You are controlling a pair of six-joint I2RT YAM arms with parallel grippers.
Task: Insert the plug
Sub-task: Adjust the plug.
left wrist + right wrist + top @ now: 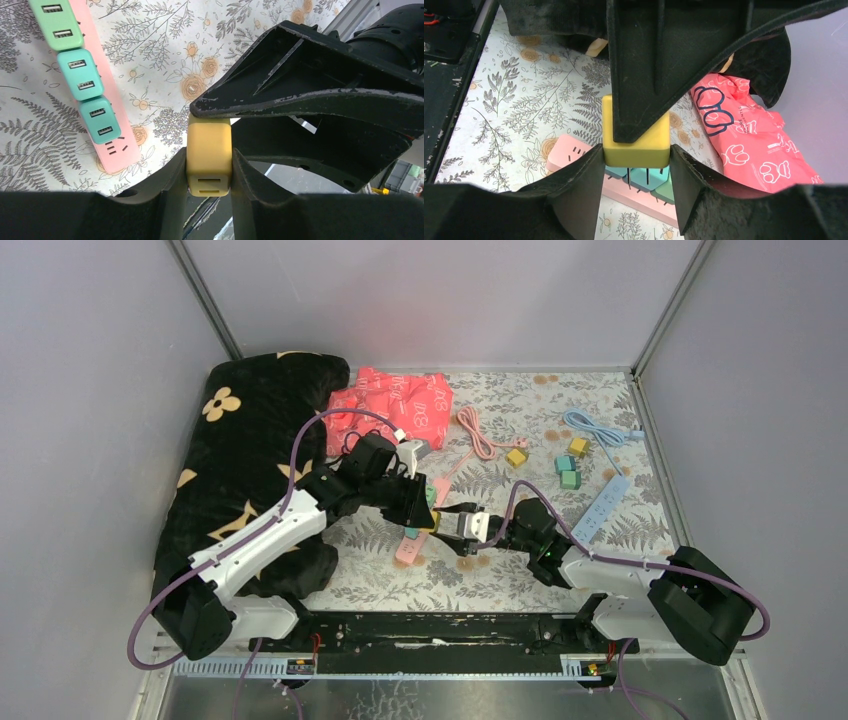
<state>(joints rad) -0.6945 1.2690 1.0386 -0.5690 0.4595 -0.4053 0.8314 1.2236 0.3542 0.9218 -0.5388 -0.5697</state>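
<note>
The yellow plug (209, 145) hangs in the air with both grippers on it. My left gripper (208, 167) is shut on its sides, USB slots facing the camera. In the right wrist view my right gripper (636, 157) presses the plug (636, 147) from both sides, and three metal prongs (629, 176) point down. Right below lies the pink power strip (569, 150), with teal plugs (80, 74) in it. Free sockets (114, 148) show at its near end. From above, the two grippers meet over the strip (408, 548); the plug is almost hidden there.
A black flowered blanket (250, 440) fills the left side. A red pouch (392, 405) and a pink cable (478, 432) lie at the back. To the right are small coloured blocks (570, 465) and a light blue power strip (605, 502) with its cable.
</note>
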